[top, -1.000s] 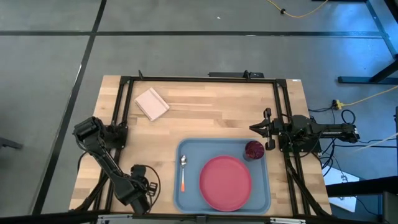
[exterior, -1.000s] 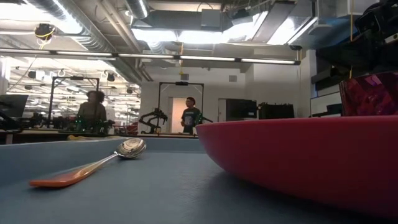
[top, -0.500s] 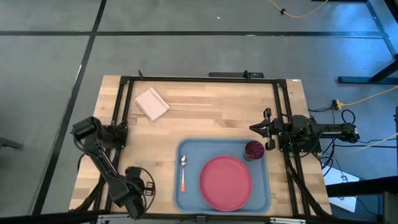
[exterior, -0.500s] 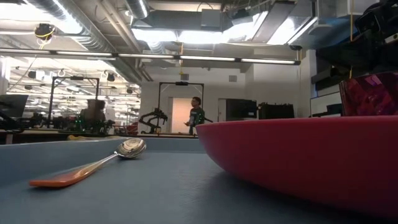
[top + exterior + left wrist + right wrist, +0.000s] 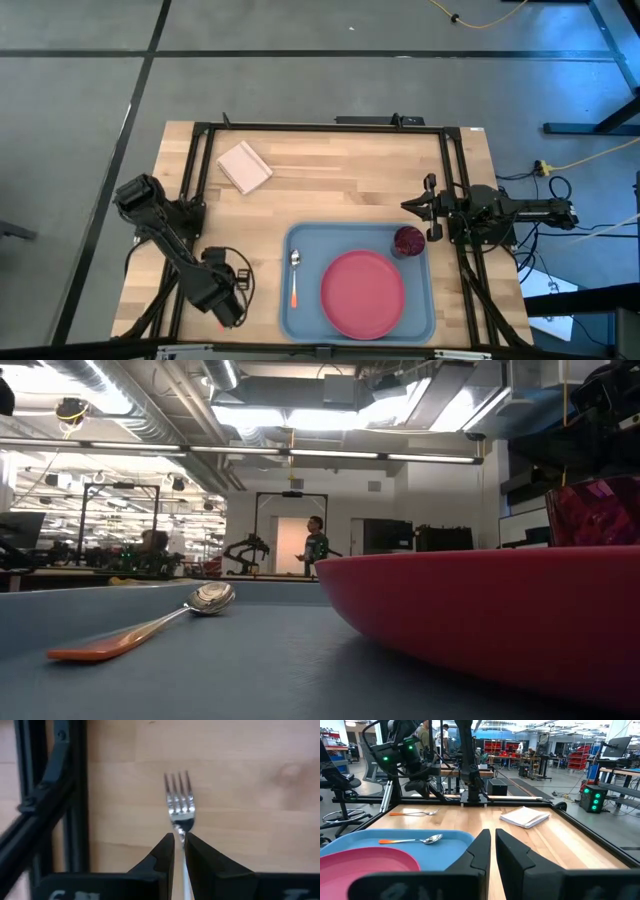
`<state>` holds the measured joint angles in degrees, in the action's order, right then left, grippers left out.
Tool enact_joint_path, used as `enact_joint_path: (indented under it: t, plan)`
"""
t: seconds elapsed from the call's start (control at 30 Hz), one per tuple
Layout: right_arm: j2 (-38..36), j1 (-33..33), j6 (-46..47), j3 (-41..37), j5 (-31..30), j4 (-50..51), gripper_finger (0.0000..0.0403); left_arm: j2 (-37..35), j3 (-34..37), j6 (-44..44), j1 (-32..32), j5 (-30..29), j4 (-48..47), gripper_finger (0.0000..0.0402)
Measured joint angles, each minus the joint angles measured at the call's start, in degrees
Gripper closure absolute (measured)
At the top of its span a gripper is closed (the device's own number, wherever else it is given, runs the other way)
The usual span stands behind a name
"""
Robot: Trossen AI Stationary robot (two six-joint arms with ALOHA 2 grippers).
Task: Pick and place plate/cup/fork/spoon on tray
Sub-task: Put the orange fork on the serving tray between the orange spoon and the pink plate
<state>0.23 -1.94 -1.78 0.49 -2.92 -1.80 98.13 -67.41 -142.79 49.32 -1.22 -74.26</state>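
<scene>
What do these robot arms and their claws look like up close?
Both arms are dark, nearly black, built of jointed segments with black cables looping alongside. Each ends in a claw of two slim, dark, wedge-shaped fingers: the left claw and the right claw. Green lights glow on the left arm's housing.

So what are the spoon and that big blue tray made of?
The spoon looks like polished metal at the bowl, which mirrors the ceiling lights, with a matte orange handle, likely plastic. The tray is light blue with a dull, even sheen, probably moulded plastic.
</scene>
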Motion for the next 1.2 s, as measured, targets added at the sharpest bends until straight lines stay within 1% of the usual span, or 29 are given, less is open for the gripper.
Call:
enact_joint_path:
  t: [0.13,0.2,0.27,0.33,0.4,0.53,0.6,0.63,0.7,0.77,0.83,0.9,0.97,1.2]
  plan:
    - [0.0,0.0,0.0,0.0,0.0,0.0,0.037,-5.6,4.2,5.7,-4.0,1.8,1.2,0.0364]
    - [0.0,0.0,0.0,0.0,0.0,0.0,0.037,-9.9,6.7,9.4,-5.9,0.8,2.0,0.0364]
    - [0.0,0.0,0.0,0.0,0.0,0.0,0.037,-14.5,9.7,11.7,-7.4,-0.7,5.0,0.0364]
    - [0.0,0.0,0.0,0.0,0.0,0.0,0.037,-18.5,13.3,12.2,-7.4,-2.0,10.6,0.0364]
    - [0.0,0.0,0.0,0.0,0.0,0.0,0.037,-20.6,17.2,10.1,-6.1,-2.2,18.5,0.0364]
    - [0.0,0.0,0.0,0.0,0.0,0.0,0.037,-19.7,24.2,1.9,-1.8,-1.1,36.1,0.0364]
    - [0.0,0.0,0.0,0.0,0.0,0.0,0.037,-18.0,25.0,0.5,-0.2,-0.5,43.6,0.0364]
    - [0.0,0.0,0.0,0.0,0.0,0.0,0.037,-17.1,24.7,0.4,0.0,-0.9,45.4,0.0364]
    - [0.0,0.0,0.0,0.0,0.0,0.0,0.037,-16.1,22.7,0.5,0.2,-3.0,44.1,0.0364]
    - [0.0,0.0,0.0,0.0,0.0,0.0,0.037,-16.0,20.2,0.6,0.7,-4.9,38.3,0.0364]
    - [0.0,0.0,0.0,0.0,0.0,0.0,0.037,-15.6,17.6,-0.3,1.5,-4.9,32.5,0.0364]
    - [0.0,0.0,0.0,0.0,0.0,0.0,0.037,-14.8,15.9,-2.5,2.2,-3.1,29.0,0.0364]
    - [0.0,0.0,0.0,0.0,0.0,0.0,0.037,-13.6,14.6,-3.1,2.6,-1.7,28.6,0.0364]
    - [0.0,0.0,0.0,0.0,0.0,0.0,0.037,-7.6,12.8,-3.1,4.1,-1.5,29.3,0.0364]
